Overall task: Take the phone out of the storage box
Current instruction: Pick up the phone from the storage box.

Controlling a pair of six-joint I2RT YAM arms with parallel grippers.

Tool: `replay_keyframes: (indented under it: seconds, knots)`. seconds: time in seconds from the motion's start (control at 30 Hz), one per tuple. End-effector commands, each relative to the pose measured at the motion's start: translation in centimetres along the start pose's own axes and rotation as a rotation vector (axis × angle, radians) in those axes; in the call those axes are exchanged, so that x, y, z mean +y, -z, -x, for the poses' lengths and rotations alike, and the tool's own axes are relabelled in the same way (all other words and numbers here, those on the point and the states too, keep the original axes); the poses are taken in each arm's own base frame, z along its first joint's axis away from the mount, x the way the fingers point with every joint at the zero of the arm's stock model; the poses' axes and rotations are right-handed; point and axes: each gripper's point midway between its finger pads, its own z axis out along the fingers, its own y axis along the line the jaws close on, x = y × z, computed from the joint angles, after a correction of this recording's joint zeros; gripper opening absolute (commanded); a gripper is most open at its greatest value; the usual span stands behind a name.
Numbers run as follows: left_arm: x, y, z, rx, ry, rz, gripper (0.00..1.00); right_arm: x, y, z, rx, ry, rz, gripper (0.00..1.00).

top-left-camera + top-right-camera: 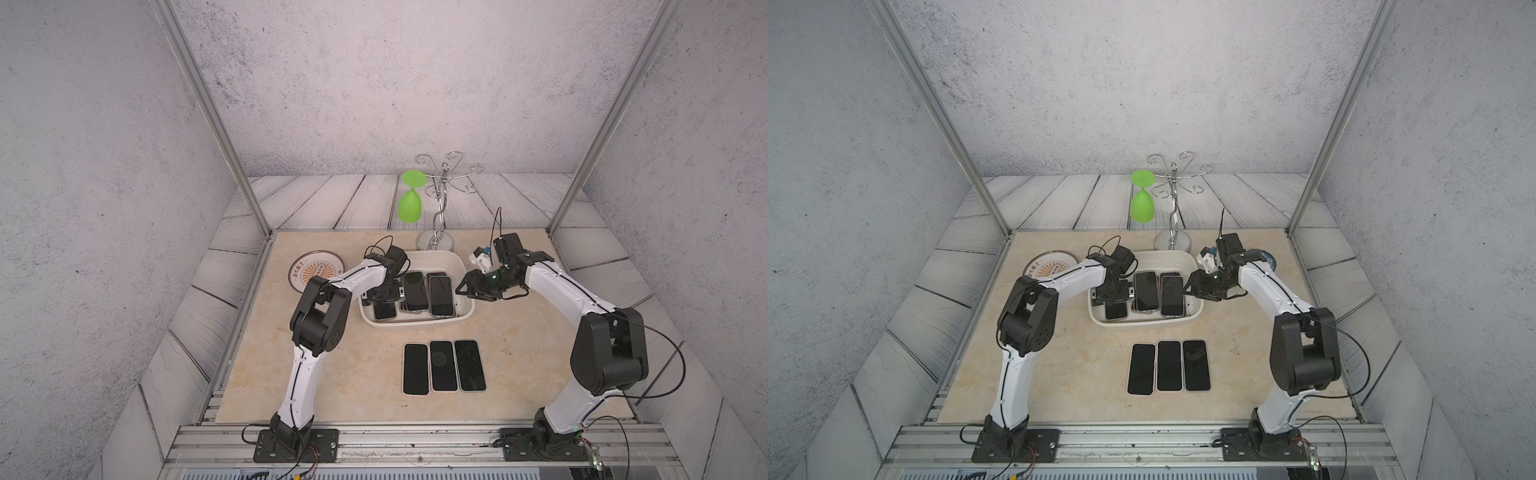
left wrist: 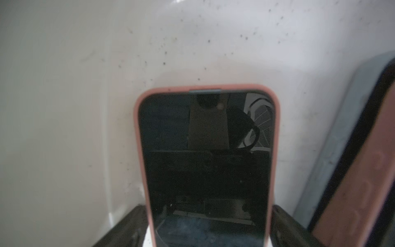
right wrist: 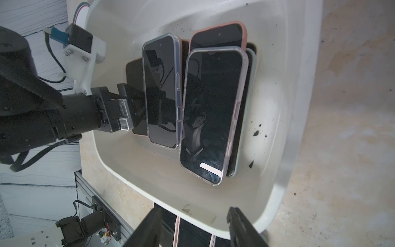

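I log: storage box [image 1: 432,259] holds overlapping phones [image 3: 211,115], lower ones half hidden; pink-cased phone [image 2: 206,160] between left gripper [image 1: 386,300] fingers, grip unclear; right gripper [image 3: 194,211] spread, empty.

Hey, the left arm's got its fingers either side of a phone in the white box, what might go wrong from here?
The left gripper flanks the pink-cased phone, but I can't tell how firm the hold is; it might slip on lifting.
The neighbouring phone stack sits close beside it, so a finger could knock it.
Nothing pins the storage box; the right gripper hovers open by its rim, so the box could shift.
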Motion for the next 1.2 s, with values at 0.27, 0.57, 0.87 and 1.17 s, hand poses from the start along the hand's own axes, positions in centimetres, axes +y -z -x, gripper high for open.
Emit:
replay_keyframes:
  seconds: [0.27, 0.57, 0.87, 1.17]
  knots:
    - [4.9, -1.4, -3.6, 0.153, -0.042, 0.095, 0.46, 0.8, -0.1, 0.2, 0.008, 0.002, 0.032, 0.56]
    - [-0.3, 11.3, 0.2, -0.031, -0.22, -0.277, 0.36, 4.5, 2.9, 4.3, -0.09, 0.029, 0.102, 0.56]
    - [-2.6, 17.7, -2.1, -0.064, -0.347, -0.538, 0.33, 10.1, 1.7, 8.7, -0.085, 0.086, 0.239, 0.58]
    - [-3.4, 19.9, -2.7, -0.089, -0.353, -0.635, 0.32, 14.8, -4.7, 6.7, 0.064, 0.127, 0.274, 0.6]
